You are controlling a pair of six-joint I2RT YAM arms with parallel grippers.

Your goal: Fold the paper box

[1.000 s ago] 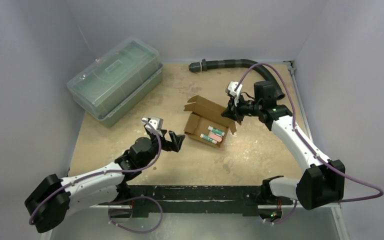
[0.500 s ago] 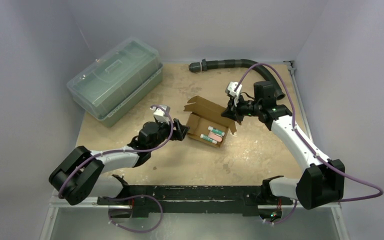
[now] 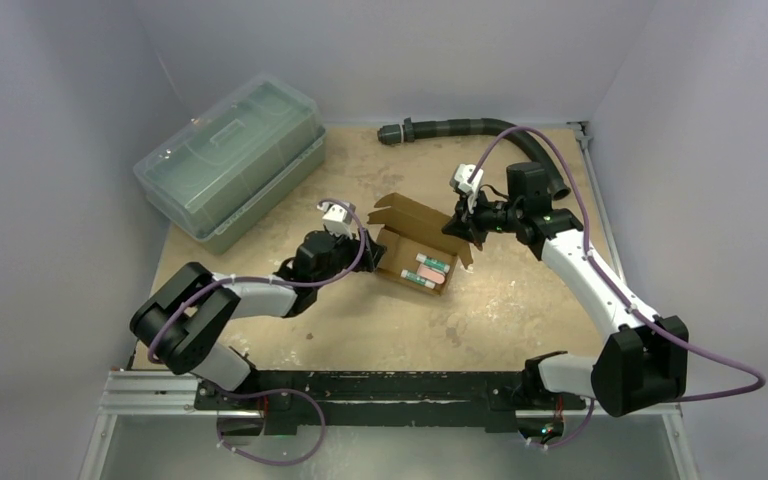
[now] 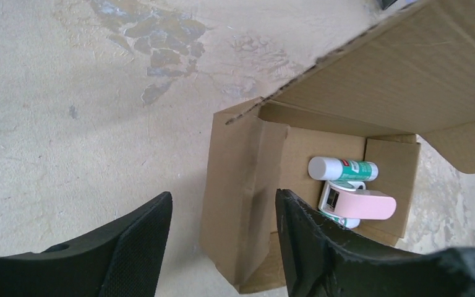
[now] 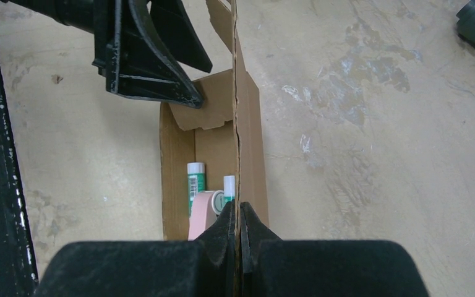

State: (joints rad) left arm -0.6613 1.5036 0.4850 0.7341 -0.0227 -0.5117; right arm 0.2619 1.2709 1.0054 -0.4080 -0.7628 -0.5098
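Shows the brown paper box (image 3: pixel 405 255) lying open in the middle of the worktop (image 3: pixel 520 300), lid up, with a green tube (image 4: pixel 346 168) and a pink thing (image 4: pixel 365 204) inside. Pinches the box's upright side flap in the right end effector (image 5: pixel 236 216), shut tight. Has the left end effector (image 4: pixel 222 201) half open around the box's end wall, maybe not touching it.

The box (image 3: pixel 412 216), plain brown cardboard, sits mid-worktop (image 3: pixel 500 310), open at the top, lid flap raised along its far side.
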